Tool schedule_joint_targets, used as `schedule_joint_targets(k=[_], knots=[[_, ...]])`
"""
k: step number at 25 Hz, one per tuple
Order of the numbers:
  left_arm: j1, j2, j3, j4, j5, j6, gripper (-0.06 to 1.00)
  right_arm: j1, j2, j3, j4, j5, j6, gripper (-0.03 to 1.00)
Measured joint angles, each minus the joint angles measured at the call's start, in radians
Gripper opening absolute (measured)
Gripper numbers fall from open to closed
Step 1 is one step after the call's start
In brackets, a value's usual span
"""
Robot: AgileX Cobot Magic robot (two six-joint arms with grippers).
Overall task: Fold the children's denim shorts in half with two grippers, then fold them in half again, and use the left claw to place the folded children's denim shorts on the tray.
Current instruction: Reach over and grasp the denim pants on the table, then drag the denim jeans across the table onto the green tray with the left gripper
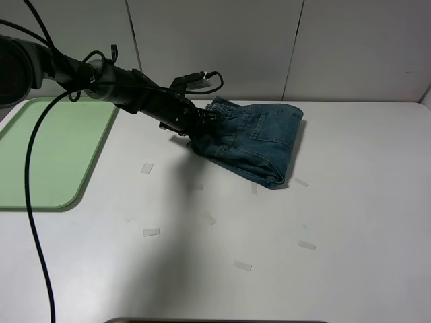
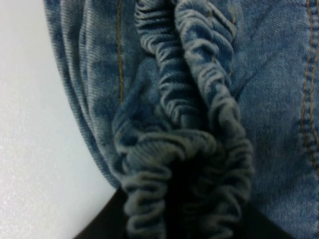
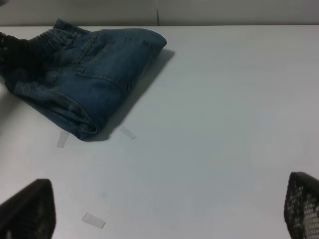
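High view: shorts (image 1: pixel 252 141) folded into a compact bundle, lying on white table (image 1: pixel 350 222) right of centre, waistband end facing the left gripper (image 1: pixel 202 124). Left gripper at that waistband edge, fingers buried in the fabric. Tray (image 1: pixel 54 151) at far left of table, well apart from shorts. Bits of clear tape (image 1: pixel 151 232) scattered on the tabletop. Left wrist view: gathered elastic waistband (image 2: pixel 199 139) bunched between the black fingers (image 2: pixel 104 224), so pinching the waistband. Right wrist view: right gripper (image 3: pixel 164 211) spread wide, fingertips far apart at either edge, nothing between them, hanging over bare table; shorts well away, near the far edge
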Motion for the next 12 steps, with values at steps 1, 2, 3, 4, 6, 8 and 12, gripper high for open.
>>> schedule_joint_targets(k=[1,2,3,4,6,8,12], knots=[[0.0,0.0,0.0,0.008,0.0,0.0,0.29,0.0,0.0,0.0,0.0,0.0,0.0,0.69],[-0.001,-0.001,0.0,0.02,0.0,-0.001,0.29,0.0,0.0,0.0,0.0,0.0,0.0,0.69],[-0.001,-0.005,0.0,0.042,0.0,-0.002,0.29,0.0,0.0,0.0,0.0,0.0,0.0,0.69],[-0.002,-0.012,0.0,0.072,0.002,-0.004,0.29,0.0,0.0,0.0,0.0,0.0,0.0,0.69],[-0.004,-0.017,0.0,0.113,0.004,-0.008,0.29,0.0,0.0,0.0,0.0,0.0,0.0,0.69],[-0.004,-0.035,0.0,0.205,0.009,-0.02,0.28,0.0,0.0,0.0,0.0,0.0,0.0,0.69],[-0.004,-0.095,0.001,0.531,0.049,-0.156,0.27,0.0,0.0,0.0,0.0,0.0,0.0,0.69]])
